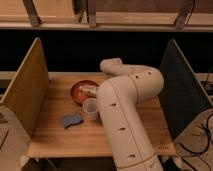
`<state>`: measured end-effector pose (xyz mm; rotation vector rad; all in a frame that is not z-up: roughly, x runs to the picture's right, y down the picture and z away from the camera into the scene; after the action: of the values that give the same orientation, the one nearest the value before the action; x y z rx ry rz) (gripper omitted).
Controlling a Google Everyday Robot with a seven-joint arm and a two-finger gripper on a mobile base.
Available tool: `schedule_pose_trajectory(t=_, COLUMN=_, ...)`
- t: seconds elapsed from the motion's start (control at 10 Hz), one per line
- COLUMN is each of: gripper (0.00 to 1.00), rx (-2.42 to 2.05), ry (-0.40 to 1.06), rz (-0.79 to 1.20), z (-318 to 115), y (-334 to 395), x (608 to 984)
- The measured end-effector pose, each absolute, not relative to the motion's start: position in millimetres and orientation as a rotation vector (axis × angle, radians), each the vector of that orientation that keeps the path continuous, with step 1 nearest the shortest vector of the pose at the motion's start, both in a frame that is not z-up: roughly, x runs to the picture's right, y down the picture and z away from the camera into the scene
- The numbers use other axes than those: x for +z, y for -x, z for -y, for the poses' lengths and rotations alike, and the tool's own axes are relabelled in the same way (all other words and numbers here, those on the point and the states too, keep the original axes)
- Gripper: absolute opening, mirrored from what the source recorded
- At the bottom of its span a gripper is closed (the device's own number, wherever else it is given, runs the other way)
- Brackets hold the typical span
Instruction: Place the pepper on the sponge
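One bare sponge [72,120]; pincer hidden behind arm [125,100] by plate [75,87], state unreadable; likely pepper pickup, next carry around cup [91,107].

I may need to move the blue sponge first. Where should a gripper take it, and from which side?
Across its pinched-in middle, coming straight down from above: the sponge lies flat on the table, so its sides offer little height. The gripper is hidden behind the arm, by the plate.
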<state>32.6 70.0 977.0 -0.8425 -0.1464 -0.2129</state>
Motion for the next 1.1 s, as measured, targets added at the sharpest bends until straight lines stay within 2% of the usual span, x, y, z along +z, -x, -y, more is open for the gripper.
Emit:
schedule_pose_trajectory(t=0.2, gripper=0.12, rx=-0.194, ry=0.833, rz=0.146, z=-67, y=-34, x=975)
schedule_pose_trajectory(t=0.3, gripper=0.04, rx=-0.183, ry=0.830, rz=0.146, z=-67, y=-34, x=974)
schedule_pose_trajectory(t=0.4, gripper=0.00, rx=-0.168, ry=0.813, rz=0.147, z=-60, y=-35, x=972)
schedule_pose_trajectory(t=0.7, gripper=0.00, rx=-0.095, ry=0.781, rz=0.081, z=-47, y=-56, x=954)
schedule_pose_trajectory(t=1.1, gripper=0.00, rx=0.029, ry=0.688, rz=-0.099, z=2, y=-96, x=885)
